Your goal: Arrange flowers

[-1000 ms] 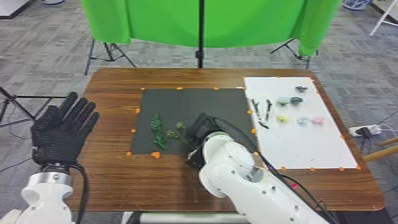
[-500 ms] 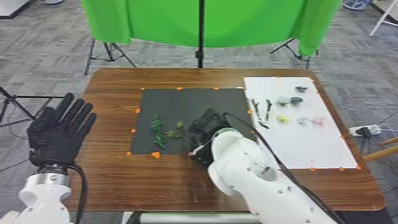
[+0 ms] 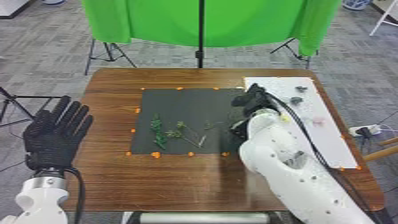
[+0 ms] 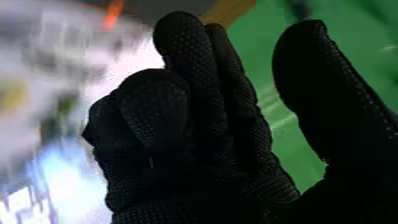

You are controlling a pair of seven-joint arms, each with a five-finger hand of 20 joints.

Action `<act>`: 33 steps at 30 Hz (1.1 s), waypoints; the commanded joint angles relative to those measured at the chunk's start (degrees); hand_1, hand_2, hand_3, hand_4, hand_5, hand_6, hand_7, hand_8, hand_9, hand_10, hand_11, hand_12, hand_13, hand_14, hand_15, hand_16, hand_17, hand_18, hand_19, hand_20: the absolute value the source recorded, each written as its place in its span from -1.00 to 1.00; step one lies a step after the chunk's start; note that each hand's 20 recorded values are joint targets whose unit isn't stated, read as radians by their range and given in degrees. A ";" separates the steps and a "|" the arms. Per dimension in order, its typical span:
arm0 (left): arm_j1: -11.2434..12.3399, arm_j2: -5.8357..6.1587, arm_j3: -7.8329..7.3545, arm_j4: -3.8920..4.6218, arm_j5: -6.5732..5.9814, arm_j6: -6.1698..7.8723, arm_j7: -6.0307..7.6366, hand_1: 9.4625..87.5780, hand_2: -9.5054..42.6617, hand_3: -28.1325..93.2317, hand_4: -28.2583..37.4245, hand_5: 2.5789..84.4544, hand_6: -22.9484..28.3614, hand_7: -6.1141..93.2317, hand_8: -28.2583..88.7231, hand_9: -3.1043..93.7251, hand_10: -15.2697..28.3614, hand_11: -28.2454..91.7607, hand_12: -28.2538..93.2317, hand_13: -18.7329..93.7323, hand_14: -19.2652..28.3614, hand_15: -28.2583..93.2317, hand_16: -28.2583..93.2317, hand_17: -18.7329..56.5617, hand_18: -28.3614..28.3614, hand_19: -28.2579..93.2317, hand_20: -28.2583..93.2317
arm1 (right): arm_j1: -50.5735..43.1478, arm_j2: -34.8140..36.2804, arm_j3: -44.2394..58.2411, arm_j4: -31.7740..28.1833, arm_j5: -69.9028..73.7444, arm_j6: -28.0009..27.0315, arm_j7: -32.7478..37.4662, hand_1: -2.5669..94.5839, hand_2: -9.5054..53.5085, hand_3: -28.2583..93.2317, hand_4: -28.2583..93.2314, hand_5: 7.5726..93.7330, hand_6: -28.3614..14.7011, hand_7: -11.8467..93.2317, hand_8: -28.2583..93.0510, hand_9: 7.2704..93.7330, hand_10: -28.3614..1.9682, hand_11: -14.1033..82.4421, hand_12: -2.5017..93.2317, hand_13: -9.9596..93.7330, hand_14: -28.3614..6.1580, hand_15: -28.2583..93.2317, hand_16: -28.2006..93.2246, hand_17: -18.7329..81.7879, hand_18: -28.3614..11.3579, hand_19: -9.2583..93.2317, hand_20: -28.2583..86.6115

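Green sprigs (image 3: 158, 131) lie left of the right robot hand (image 3: 254, 101), on a black mat (image 3: 173, 105); a pink flower (image 3: 318, 121) lies to its right. Its thumb stands apart from partly bent fingers. The left robot hand (image 3: 53, 142) is spread, beside the worktop (image 3: 111, 175).

Leafy green stem (image 3: 158, 131): lying lengthwise on the black mat (image 3: 178, 102), left side
Branchy green sprig (image 3: 181, 132): flat just beside it, kinda splayed
Two dark greyish blooms (image 3: 297, 100): loose on the white sheet (image 3: 330, 145), far end
Pink bloom (image 3: 318, 121): same sheet, nearer
Yellow bloom (image 3: 285, 118): partly hidden
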 commanded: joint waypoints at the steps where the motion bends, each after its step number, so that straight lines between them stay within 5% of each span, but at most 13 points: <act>1: 1.48 -0.70 -0.12 -0.56 -0.41 -0.22 0.53 -0.59 -0.05 0.79 -1.00 -0.03 0.22 -0.72 -0.65 -0.19 0.32 -0.29 -0.39 -0.17 0.33 -0.18 -0.61 -0.60 0.42 -0.15 -0.31 | 4.42 8.80 -1.00 5.02 0.78 -7.00 -0.11 -0.15 -1.00 0.65 -0.86 0.59 0.03 -0.36 -0.66 0.66 -0.34 0.03 -0.41 0.59 -0.20 0.62 -0.08 0.18 -0.93 1.00 0.26; 14: -0.02 -0.60 0.45 0.51 -1.07 0.03 -0.40 -0.59 -0.04 0.78 -1.00 -0.03 0.22 -0.72 -0.65 -0.19 0.33 -0.29 -0.39 -0.17 0.33 -0.18 -0.61 -0.60 0.41 -0.16 -0.31 | 9.48 8.89 -11.02 13.33 -7.84 -13.61 -4.00 -0.31 -1.00 0.56 -0.89 0.58 0.02 -0.35 -0.67 0.63 -0.38 0.02 -0.41 0.58 -0.23 0.60 -0.10 0.15 -0.95 1.00 0.24; 17: -0.48 -0.82 0.95 1.10 -3.52 0.98 -0.07 -0.59 -0.04 0.78 -1.00 -0.03 0.22 -0.72 -0.65 -0.20 0.33 -0.29 -0.39 -0.18 0.34 -0.18 -0.60 -0.59 0.41 -0.16 -0.31 | 11.18 8.37 -13.45 15.77 -6.62 -16.23 -4.34 -0.32 -1.00 0.52 -0.95 0.57 0.01 -0.40 -0.68 0.62 -0.38 0.00 -0.42 0.57 -0.22 0.59 -0.10 0.15 -0.95 1.00 0.23; 19: -0.40 -0.95 0.97 1.20 -3.62 0.64 -0.24 -0.59 -0.04 0.78 -1.00 -0.02 0.22 -0.72 -0.65 -0.19 0.33 -0.29 -0.39 -0.17 0.34 -0.18 -0.60 -0.60 0.42 -0.16 -0.31 | 11.72 8.05 -14.89 16.73 -6.11 -17.33 -4.47 -0.30 -1.00 0.49 -0.98 0.56 0.00 -0.42 -0.68 0.62 -0.37 0.00 -0.42 0.57 -0.22 0.59 -0.10 0.14 -0.96 1.00 0.23; 22: -0.87 -0.93 1.15 1.49 -3.83 0.61 -0.32 -0.59 -0.04 0.78 -1.00 -0.02 0.22 -0.72 -0.65 -0.19 0.33 -0.29 -0.39 -0.17 0.34 -0.18 -0.60 -0.60 0.42 -0.15 -0.31 | 11.47 6.56 -15.27 18.45 -5.63 -17.81 -3.54 -0.17 -1.00 0.57 -0.99 0.59 0.04 -0.40 -0.67 0.63 -0.33 0.00 -0.43 0.58 -0.20 0.59 -0.10 0.14 -0.95 1.00 0.23; 24: -0.83 -1.11 1.04 1.39 -4.20 0.65 -0.10 -0.59 -0.03 0.78 -1.00 -0.02 0.22 -0.72 -0.65 -0.19 0.34 -0.29 -0.39 -0.17 0.34 -0.18 -0.60 -0.60 0.42 -0.15 -0.31 | 10.71 4.60 -13.85 20.03 -4.15 -17.28 -1.55 0.00 -1.00 0.58 -0.99 0.62 0.05 -0.37 -0.47 0.66 -0.29 -0.01 -0.40 0.58 -0.18 0.58 -0.10 0.14 -0.95 1.00 0.22; 27: -0.98 -1.24 1.11 1.47 -4.10 0.15 -0.23 -0.57 -0.02 0.78 -1.00 -0.02 0.22 -0.72 -0.65 -0.19 0.34 -0.29 -0.39 -0.17 0.34 -0.17 -0.60 -0.60 0.42 -0.15 -0.31 | 9.26 4.37 -13.18 20.45 -4.63 -16.70 -1.82 0.24 -1.00 0.62 -0.97 0.67 0.10 -0.29 -0.25 0.81 -0.08 -0.33 -0.04 0.62 -0.10 0.54 -0.04 0.14 -0.94 1.00 0.21; 33: -0.07 -1.53 0.42 1.16 -4.20 -0.10 -0.10 -0.57 -0.04 0.78 -1.00 -0.02 0.22 -0.72 -0.65 -0.19 0.34 -0.28 -0.39 -0.17 0.34 -0.16 -0.61 -0.60 0.42 -0.15 -0.31 | 6.60 5.72 -10.78 16.42 -5.61 -10.80 -2.35 0.28 -1.00 0.63 -0.90 0.70 0.15 -0.23 -0.15 0.87 -0.03 -0.35 0.02 0.67 -0.05 0.49 0.02 0.16 -0.97 1.00 0.18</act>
